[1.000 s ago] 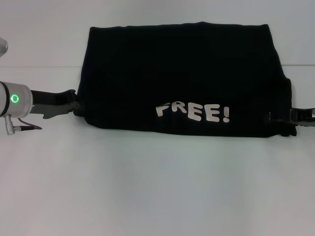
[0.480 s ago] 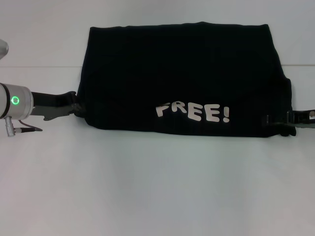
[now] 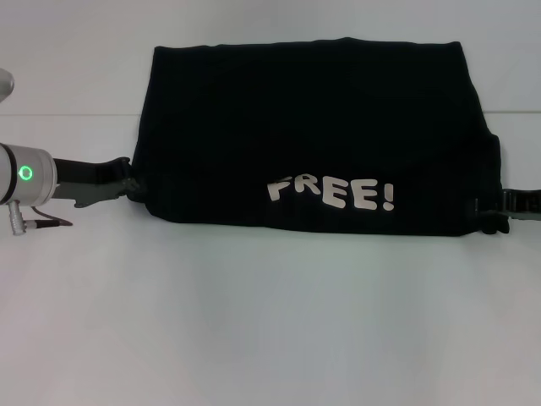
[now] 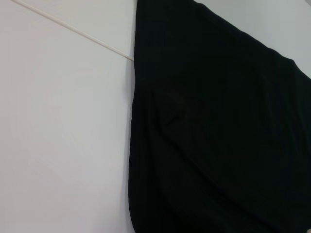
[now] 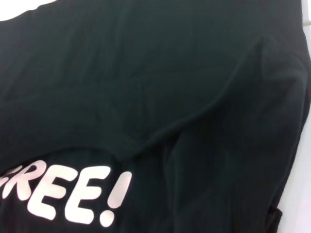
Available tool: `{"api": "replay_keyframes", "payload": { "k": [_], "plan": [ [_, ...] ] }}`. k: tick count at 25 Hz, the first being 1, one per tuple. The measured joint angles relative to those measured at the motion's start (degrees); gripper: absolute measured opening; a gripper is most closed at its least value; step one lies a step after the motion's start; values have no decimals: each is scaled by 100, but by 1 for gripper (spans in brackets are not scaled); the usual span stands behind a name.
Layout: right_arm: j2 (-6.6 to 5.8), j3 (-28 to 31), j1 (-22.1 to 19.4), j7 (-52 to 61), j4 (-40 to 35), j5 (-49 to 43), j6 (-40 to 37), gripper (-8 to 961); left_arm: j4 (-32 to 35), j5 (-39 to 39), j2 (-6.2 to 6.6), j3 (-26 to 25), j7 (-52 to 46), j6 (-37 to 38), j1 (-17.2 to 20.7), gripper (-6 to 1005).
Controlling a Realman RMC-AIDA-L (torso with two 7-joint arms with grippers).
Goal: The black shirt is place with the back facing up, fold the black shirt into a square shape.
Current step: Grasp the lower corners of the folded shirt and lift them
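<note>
On the white table (image 3: 270,321), centre: black shirt (image 3: 313,127), already folded to a wide rectangle, white "FREE!" lettering (image 3: 331,193) facing up. Judged remaining: a crosswise fold to make it square. Left gripper (image 3: 127,179) at the shirt's left edge, right gripper (image 3: 494,205) at its right edge; whether either grips cloth cannot be told.

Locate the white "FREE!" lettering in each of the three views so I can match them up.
Head view: "FREE!" lettering sits low and right of centre on the black shirt.
Left wrist view: not in it, only plain black cloth.
Right wrist view: lettering at the lower left, its first letter cut off.
Shared landmark: the shirt's edge against the white table.
</note>
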Motion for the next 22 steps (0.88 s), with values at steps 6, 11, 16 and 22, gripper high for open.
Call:
{"api": "replay_keyframes", "payload": {
  "k": [6, 11, 16, 22],
  "plan": [
    [-2, 0, -2, -46, 1, 5, -4, 471, 0, 0, -6, 0, 0, -8, 0, 27],
    [-29, 0, 3, -36, 4, 6, -46, 253, 0, 1, -8, 0, 0, 20, 0, 27],
    [-137, 0, 31, -8, 7, 6, -214, 70, 15, 33, 8, 1, 31, 150, 5, 27],
    [-269, 0, 68, 12, 7, 14, -418, 61, 374, 49, 44, 52, 179, 797, 8, 27]
  ]
}}
